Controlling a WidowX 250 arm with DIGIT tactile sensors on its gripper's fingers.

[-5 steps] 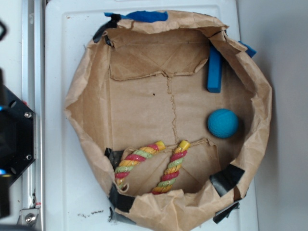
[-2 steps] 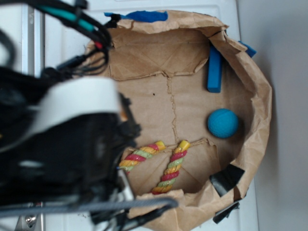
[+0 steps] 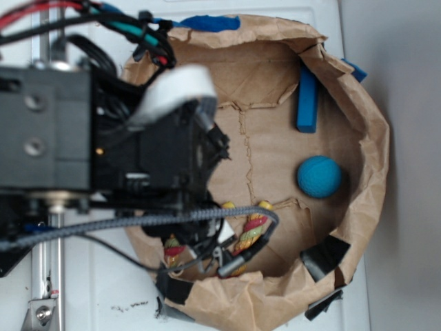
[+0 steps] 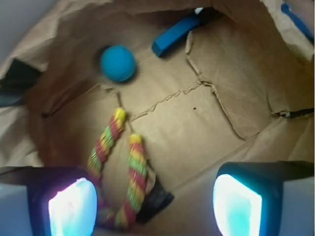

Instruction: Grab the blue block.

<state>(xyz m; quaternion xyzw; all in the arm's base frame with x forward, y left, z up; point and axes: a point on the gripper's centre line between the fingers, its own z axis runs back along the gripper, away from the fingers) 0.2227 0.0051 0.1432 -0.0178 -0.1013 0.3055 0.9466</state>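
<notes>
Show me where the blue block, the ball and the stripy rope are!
blue block (image 3: 307, 101): exterior view, middle of the bar.
ball (image 3: 319, 176): exterior view, its centre.
stripy rope (image 4: 136, 167): wrist view, right strand's middle.

I am finding no writing, label, brand, number or sign that can be read in either view.
</notes>
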